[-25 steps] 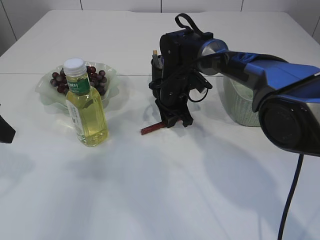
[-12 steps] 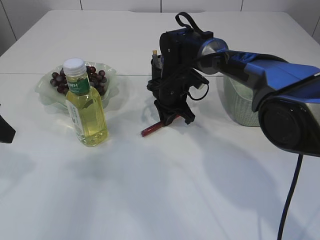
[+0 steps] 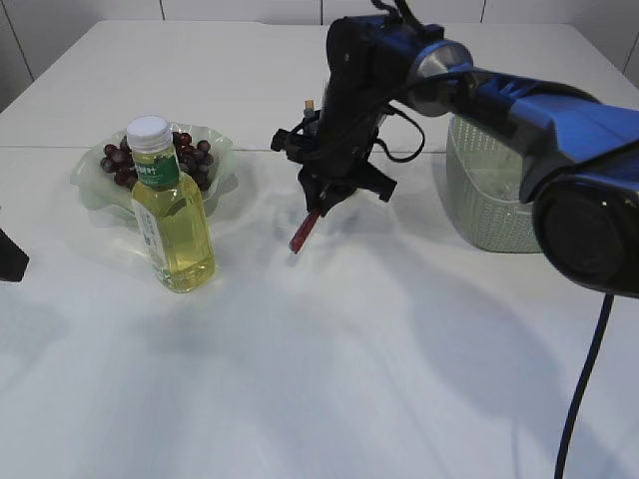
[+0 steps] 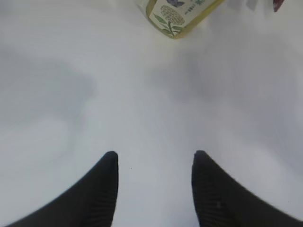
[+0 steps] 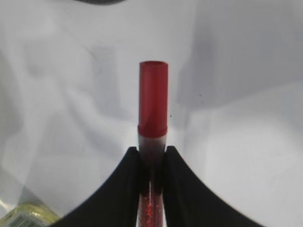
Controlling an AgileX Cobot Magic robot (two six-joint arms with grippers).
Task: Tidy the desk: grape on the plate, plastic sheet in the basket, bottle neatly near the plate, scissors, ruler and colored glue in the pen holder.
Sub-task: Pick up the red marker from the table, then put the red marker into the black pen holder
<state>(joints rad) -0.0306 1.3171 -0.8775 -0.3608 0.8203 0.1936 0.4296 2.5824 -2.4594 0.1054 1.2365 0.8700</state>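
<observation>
My right gripper (image 3: 321,200) is shut on the red glitter glue tube (image 3: 303,230) and holds it above the table, glitter end hanging down-left; the right wrist view shows the tube (image 5: 153,118) clamped between the jaws of the gripper (image 5: 152,152). The black pen holder (image 3: 312,130) stands behind it, mostly hidden by the wrist. The yellow bottle (image 3: 172,215) stands upright in front of the clear plate (image 3: 92,190) that holds grapes (image 3: 190,155). My left gripper (image 4: 154,158) is open and empty over bare table; the bottle's base (image 4: 177,14) shows at the top of its view.
A pale green mesh basket (image 3: 489,195) stands at the right behind the right arm. Part of the left gripper shows at the left edge. A cable hangs at the lower right (image 3: 584,389).
My right gripper has lifted the glue tube off the table and risen toward the pen holder; the tube now hangs tilted downward. The left arm has not moved.
</observation>
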